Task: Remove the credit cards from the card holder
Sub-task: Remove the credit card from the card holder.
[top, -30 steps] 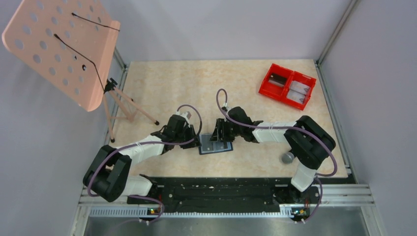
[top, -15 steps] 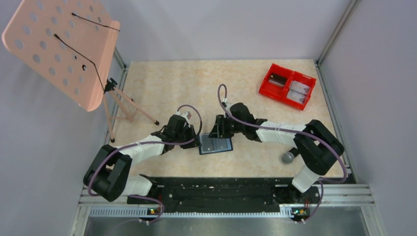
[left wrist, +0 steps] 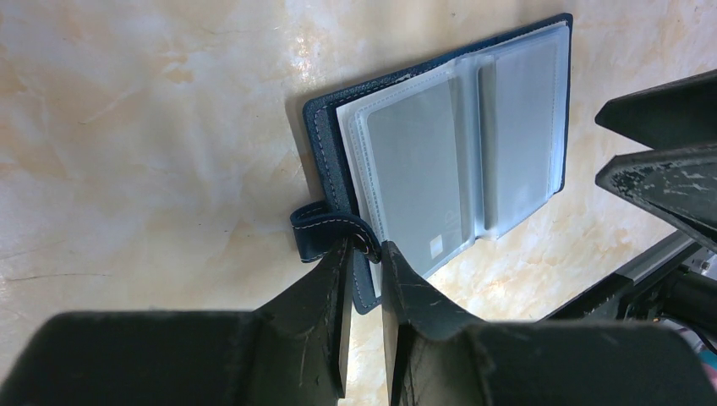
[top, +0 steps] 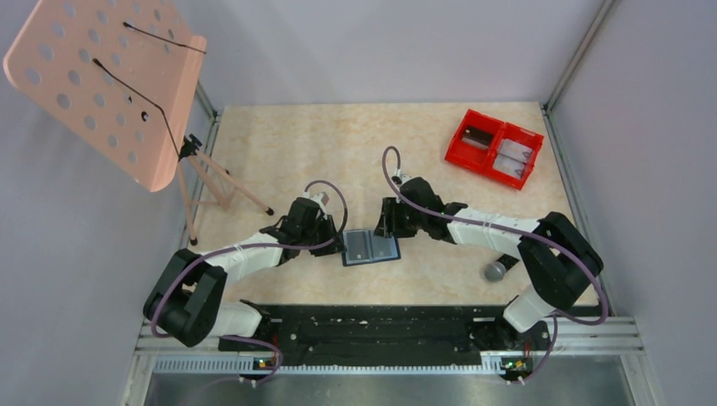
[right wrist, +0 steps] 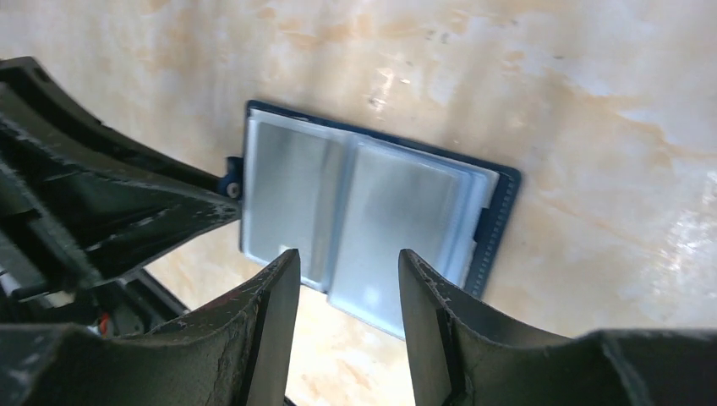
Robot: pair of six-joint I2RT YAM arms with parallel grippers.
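Observation:
The card holder (top: 371, 248) lies open on the table, a navy wallet with pale blue-grey sleeves facing up. A pale grey card (left wrist: 413, 161) sits in its clear sleeve, and another card (right wrist: 397, 220) shows in the right wrist view. My left gripper (top: 341, 245) is shut on the wallet's navy strap loop (left wrist: 325, 233), and its own view (left wrist: 365, 254) shows the pinch. My right gripper (top: 385, 229) is open and empty, just above the wallet's far right side, with its jaws (right wrist: 348, 258) apart over the sleeves.
A red two-compartment bin (top: 495, 147) stands at the back right with flat dark and pale pieces in it. A grey-headed microphone (top: 495, 271) lies by the right arm's base. A pink perforated stand (top: 110, 76) on tripod legs (top: 224, 182) is at the back left.
My right gripper has drawn back to the right, off the wallet's middle, so more of the sleeves shows. The left gripper and the wallet have stayed put.

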